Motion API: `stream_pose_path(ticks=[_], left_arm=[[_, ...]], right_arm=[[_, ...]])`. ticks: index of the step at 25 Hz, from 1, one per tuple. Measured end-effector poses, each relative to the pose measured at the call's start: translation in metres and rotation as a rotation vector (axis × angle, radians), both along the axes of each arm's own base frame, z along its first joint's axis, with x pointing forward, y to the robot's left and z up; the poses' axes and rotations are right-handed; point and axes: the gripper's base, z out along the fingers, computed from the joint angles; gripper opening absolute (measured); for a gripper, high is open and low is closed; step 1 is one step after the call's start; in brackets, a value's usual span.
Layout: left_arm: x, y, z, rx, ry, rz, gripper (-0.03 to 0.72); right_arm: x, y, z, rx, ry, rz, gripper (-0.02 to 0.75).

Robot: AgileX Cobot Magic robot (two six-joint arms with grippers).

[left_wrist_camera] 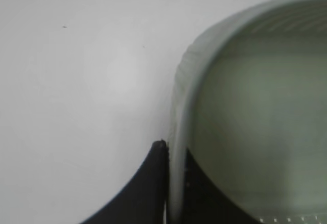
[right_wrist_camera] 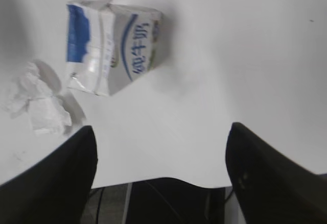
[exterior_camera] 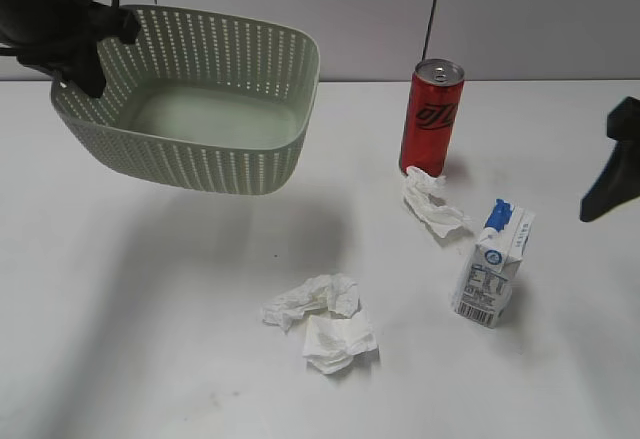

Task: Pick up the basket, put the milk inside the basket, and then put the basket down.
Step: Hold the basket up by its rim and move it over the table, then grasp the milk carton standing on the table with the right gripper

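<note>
Nearest us, two crumpled tissues (exterior_camera: 322, 321) lie soft and creased on the smooth white bench (exterior_camera: 150, 359). To their right stands the milk carton (exterior_camera: 493, 277), waxy white card with a blue gable top, upright and free. The right gripper (right_wrist_camera: 161, 175) hovers just beyond it, fingers (right_wrist_camera: 56, 178) spread wide apart, likely lining up a grab. Farther back: another tissue wad (exterior_camera: 432, 202) beside a glossy red soda can (exterior_camera: 431, 117). Far left, the sage perforated plastic basket (exterior_camera: 200, 109) hangs tilted, off the bench, the left gripper (left_wrist_camera: 171, 183) clamped on its rim, ready to receive.
</note>
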Motion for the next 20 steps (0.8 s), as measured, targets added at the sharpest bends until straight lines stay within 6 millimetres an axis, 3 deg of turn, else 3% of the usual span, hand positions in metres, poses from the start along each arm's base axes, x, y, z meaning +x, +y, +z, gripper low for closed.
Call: stream_pose_path(ticks=[4,11,16,20], left_arm=[[0.000,0.000,0.000,0.005,-0.004,-0.001,0.000],[0.001,0.001,0.000,0.011,-0.006,-0.002,0.000],[0.001,0.001,0.000,0.012,-0.007,-0.002,0.000],[0.001,0.001,0.000,0.009,-0.017,-0.001,0.000]], right_arm=[[0.009,0.028,-0.002,-0.001,-0.022,0.019,0.591],[0.042,0.073,-0.028,-0.094,0.089,0.042,0.591],[0.059,0.080,-0.045,-0.159,0.179,-0.039,0.591],[0.061,0.080,-0.056,-0.185,0.233,-0.109,0.591]])
